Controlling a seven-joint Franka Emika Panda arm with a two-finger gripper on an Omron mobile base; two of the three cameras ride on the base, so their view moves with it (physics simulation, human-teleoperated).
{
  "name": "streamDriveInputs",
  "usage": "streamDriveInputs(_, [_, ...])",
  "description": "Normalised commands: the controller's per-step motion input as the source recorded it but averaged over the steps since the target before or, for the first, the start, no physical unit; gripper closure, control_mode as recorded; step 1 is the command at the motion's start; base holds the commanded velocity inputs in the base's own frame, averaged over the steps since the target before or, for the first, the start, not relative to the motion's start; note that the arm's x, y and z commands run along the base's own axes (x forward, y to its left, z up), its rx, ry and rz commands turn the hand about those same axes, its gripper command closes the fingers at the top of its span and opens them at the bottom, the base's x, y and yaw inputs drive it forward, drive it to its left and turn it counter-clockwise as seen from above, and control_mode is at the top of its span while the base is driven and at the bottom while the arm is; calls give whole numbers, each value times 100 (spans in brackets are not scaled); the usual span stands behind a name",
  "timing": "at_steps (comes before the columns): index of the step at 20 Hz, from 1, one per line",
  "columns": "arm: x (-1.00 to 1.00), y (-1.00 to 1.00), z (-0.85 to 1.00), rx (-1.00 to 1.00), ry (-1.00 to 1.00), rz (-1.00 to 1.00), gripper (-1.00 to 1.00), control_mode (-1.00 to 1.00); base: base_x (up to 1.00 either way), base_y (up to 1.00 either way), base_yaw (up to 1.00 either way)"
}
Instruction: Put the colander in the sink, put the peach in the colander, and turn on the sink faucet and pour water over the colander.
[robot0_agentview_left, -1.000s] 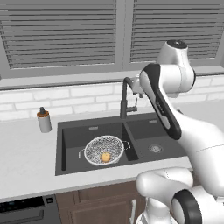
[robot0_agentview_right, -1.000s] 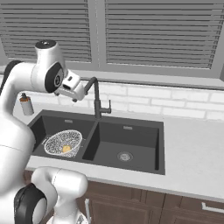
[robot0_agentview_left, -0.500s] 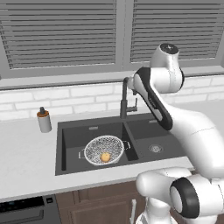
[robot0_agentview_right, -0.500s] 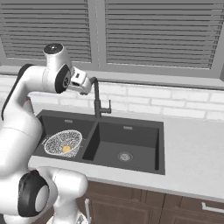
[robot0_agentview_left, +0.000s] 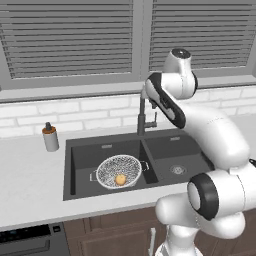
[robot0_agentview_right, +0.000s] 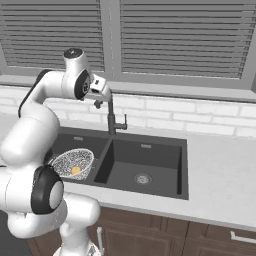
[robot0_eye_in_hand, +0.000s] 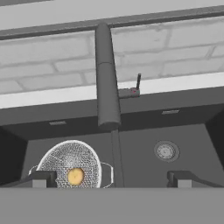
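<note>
The silvery mesh colander (robot0_agentview_left: 116, 170) (robot0_agentview_right: 70, 162) (robot0_eye_in_hand: 65, 159) sits in the left basin of the dark grey sink (robot0_agentview_left: 80, 152) (robot0_agentview_right: 155, 162). The orange peach (robot0_agentview_left: 120, 179) (robot0_agentview_right: 75, 170) (robot0_eye_in_hand: 75, 176) lies inside it. Between the basins, at the back edge, stands the dark sink faucet (robot0_agentview_left: 141, 120) (robot0_agentview_right: 111, 119). My gripper (robot0_agentview_right: 99, 102) (robot0_eye_in_hand: 111, 179) hovers open just above and in front of the spout's top, nothing between its fingertips (robot0_eye_in_hand: 41, 178). In the hand view the spout (robot0_eye_in_hand: 107, 87) runs down the middle toward the divider between the basins, and the small lever (robot0_eye_in_hand: 138, 82) stands upright to its right.
A grey soap bottle with an orange cap (robot0_agentview_left: 50, 137) stands on the counter left of the sink. The right basin holds only its round drain (robot0_agentview_left: 177, 169) (robot0_eye_in_hand: 165, 151). A white brick backsplash and a window with shut blinds rise behind the faucet.
The arm's upper links have swung left and the hand has edged closer to the faucet's top. Its jaws stay wide. Colander and peach have not moved.
</note>
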Motion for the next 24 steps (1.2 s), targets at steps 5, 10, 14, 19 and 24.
streamDriveInputs(5, [40,0,-50,0,11,0,-100,-100,0,0,0])
streamDriveInputs(10, [47,0,-50,0,9,0,-100,-100,0,0,0])
streamDriveInputs(14, [45,0,-15,0,0,0,-100,-100,0,0,0])
streamDriveInputs(19, [40,0,0,0,0,0,-100,-100,0,0,0])
streamDriveInputs(24, [43,0,-7,0,0,0,-100,-100,0,0,0])
